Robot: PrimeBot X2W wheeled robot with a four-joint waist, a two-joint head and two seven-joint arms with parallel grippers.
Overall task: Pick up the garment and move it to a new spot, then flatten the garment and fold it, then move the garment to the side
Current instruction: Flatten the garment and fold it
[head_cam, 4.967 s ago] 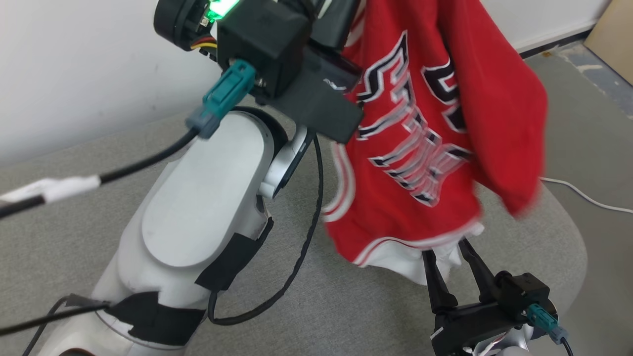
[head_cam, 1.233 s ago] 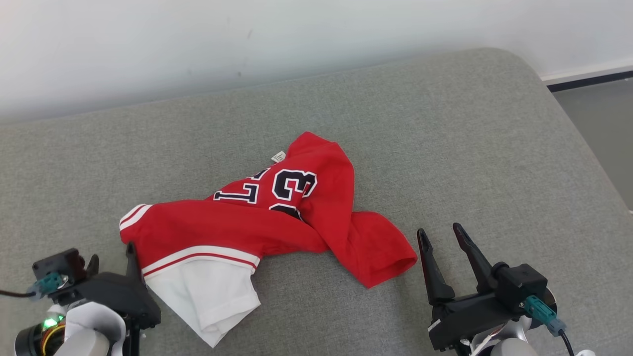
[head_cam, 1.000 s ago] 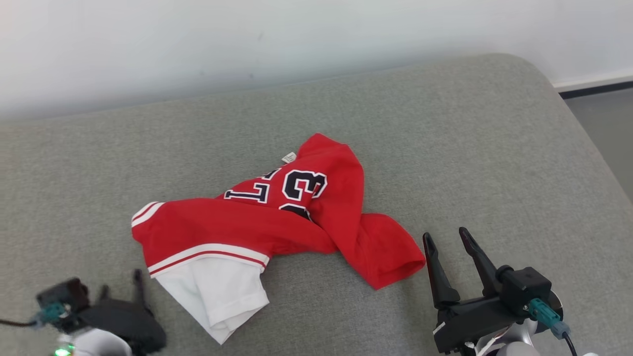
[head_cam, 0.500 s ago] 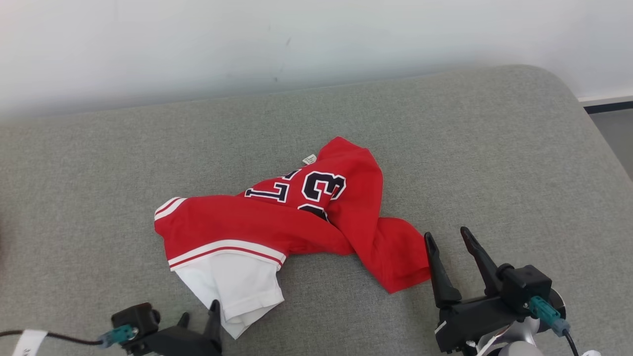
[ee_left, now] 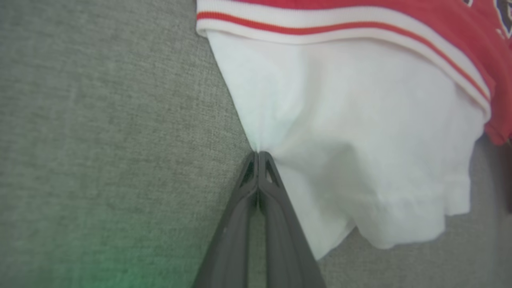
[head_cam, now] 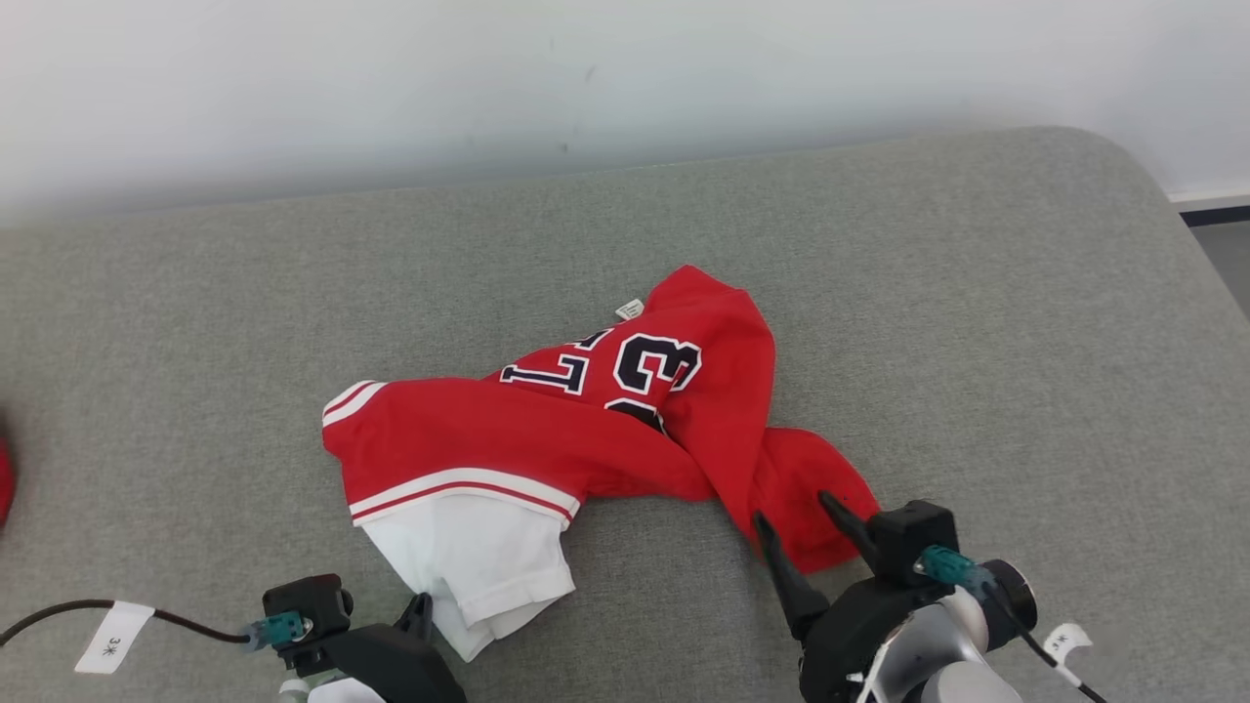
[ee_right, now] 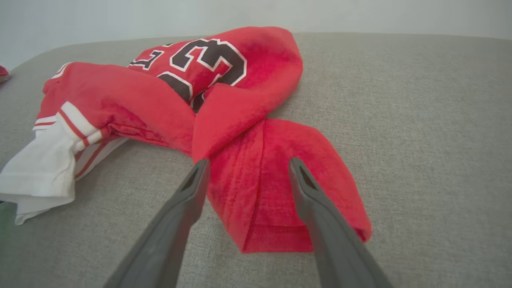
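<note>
Since half a second ago the red garment [head_cam: 547, 439] sits slightly further right in the head view; that looks like the camera turning, since the whole scene has slid with it. It lies crumpled at the middle of the frame, its white sleeve toward the bottom and the number 23 showing near its top. The right gripper [head_cam: 793, 508] has moved down and left from beside the garment's lower right end. Its fingers are now spread wide, one on each side of that red end, gripping nothing. The left gripper [ee_left: 258, 154] is closed, its tips meeting on a pucker at the white sleeve's edge. A scrap of red [head_cam: 4, 478] has come in at the left edge.

The garment rests on a broad grey fabric cushion [head_cam: 977, 293] with a rounded corner at upper right. A white wall [head_cam: 391, 78] runs behind it. A dark baseboard [head_cam: 1216, 213] and grey floor [head_cam: 1232, 264] show at the right edge.
</note>
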